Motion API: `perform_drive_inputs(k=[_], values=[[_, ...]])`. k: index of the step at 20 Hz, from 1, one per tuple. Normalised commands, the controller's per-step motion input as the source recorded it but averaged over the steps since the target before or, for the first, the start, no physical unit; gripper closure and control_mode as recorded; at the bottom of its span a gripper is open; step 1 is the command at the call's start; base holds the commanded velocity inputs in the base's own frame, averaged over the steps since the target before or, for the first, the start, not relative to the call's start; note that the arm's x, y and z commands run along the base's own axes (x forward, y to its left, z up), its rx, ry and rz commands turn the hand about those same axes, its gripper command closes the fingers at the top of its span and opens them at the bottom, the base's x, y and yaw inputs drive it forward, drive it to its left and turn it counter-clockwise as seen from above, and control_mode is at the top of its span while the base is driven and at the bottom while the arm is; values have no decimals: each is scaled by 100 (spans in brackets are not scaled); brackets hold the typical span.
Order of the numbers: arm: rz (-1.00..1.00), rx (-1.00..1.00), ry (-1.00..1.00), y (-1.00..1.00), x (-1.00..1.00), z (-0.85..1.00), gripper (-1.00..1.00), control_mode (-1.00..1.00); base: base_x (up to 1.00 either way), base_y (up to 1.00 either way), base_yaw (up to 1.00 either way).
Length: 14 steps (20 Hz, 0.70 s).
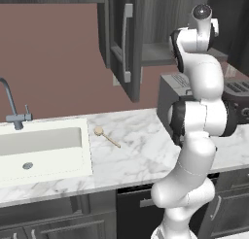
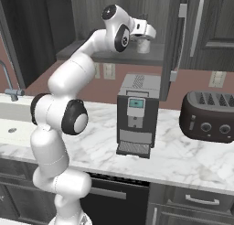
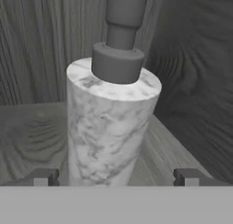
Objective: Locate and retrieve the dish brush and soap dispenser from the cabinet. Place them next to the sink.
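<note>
We see the gripper (image 3: 116, 177) reaching into the open cabinet (image 1: 121, 43), jaws spread as wide as they go, one fingertip (image 3: 43, 176) on each side of the soap dispenser (image 3: 111, 127). In the hand view the marbled bottle stands upright on the cabinet shelf (image 3: 32, 132), between the two tips with a gap on both sides, so nothing is gripped. Its dark grey pump top (image 3: 119, 45) rises above the bottle; the spout end is cut off at the frame's upper edge. Dark wood-grain cabinet walls sit behind and to the side of it. In the right base view the arm (image 2: 68, 82) goes up from the lower left and bends to the shelf, with the hand level against the pale bottle; the fingers themselves are too small to make out there. The dish brush (image 1: 106, 136) lies flat on the marble counter (image 1: 141, 150), just right of the sink (image 1: 44, 150), round head toward the wall, handle pointing away to the right, touching neither the basin nor the arm. The faucet (image 1: 12, 107) stands at the sink's back edge. The cabinet door (image 1: 127, 43) hangs open with its silver bar handle facing us in the left base view. A grey coffee machine (image 2: 136, 114) stands on the counter below the cabinet, and a dark toaster (image 2: 208, 116) sits further right, well apart from it.
</note>
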Motion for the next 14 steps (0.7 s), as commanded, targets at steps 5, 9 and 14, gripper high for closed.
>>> perform_drive_inputs(k=[5,9,14], values=[[0,0,0,-9,28,0,-100,-100,0,0,0],[0,0,-3,-1,14,0,-100,-100,0,0,0],[0,0,-8,0,13,0,-100,-100,0,0,0]])
